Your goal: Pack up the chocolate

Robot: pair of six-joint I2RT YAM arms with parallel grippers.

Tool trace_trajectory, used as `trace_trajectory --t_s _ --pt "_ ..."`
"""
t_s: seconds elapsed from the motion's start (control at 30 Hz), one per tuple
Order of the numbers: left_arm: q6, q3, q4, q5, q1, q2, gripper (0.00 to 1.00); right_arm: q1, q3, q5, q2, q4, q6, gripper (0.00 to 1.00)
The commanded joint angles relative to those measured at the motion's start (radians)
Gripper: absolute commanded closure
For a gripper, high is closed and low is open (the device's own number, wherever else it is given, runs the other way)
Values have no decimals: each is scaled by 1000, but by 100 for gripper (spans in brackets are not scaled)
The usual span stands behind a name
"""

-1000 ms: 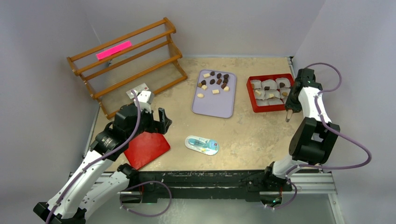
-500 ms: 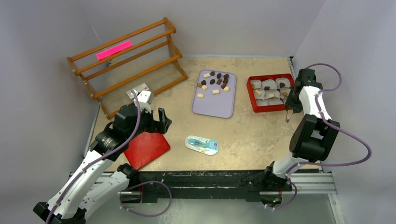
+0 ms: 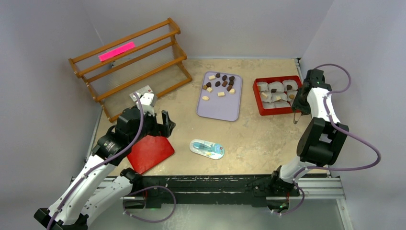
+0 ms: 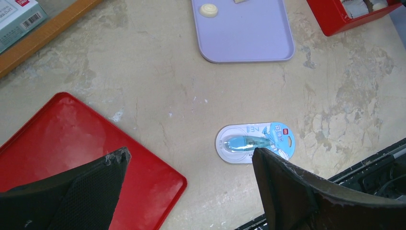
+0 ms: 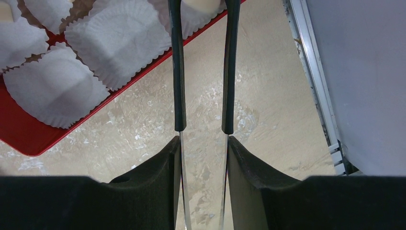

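Several dark brown and cream chocolate pieces (image 3: 219,82) lie on the far half of a lilac tray (image 3: 218,109). A red box (image 3: 262,110) at the right holds white paper cups (image 5: 117,40), some with a piece inside. My right gripper (image 3: 299,101) hangs at the box's near right corner, shut on metal tongs (image 5: 178,72) with black sleeves. The tongs reach over the box's edge to either side of a cream piece (image 5: 201,4); their tips are cut off. In its own wrist view the right gripper (image 5: 202,143) clamps both blades. My left gripper (image 3: 166,123) is open and empty.
A red lid (image 3: 149,152) lies flat under my left gripper (image 4: 190,153). An oval blue-and-white packet (image 3: 207,148) lies near the front edge. A wooden rack (image 3: 129,62) with a pink strip (image 3: 116,51) stands at the back left, with a small white box (image 3: 142,92) beside it.
My right gripper with the tongs has stayed almost in place by the red box. The left arm has not moved.
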Motion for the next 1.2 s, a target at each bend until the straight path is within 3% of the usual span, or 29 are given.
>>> trace_trajectory --t_s 0.0,0.47,1.17 --pt "4 -1 14 -14 -6 -9 1 -5 54 -12 -35 -6 -16 61" --pt "5 1 12 -19 -6 -14 1 32 111 -175 -158 4 -2 63" --pt "10 6 18 -24 -5 -46 0 573 203 -120 19 128 75 62"
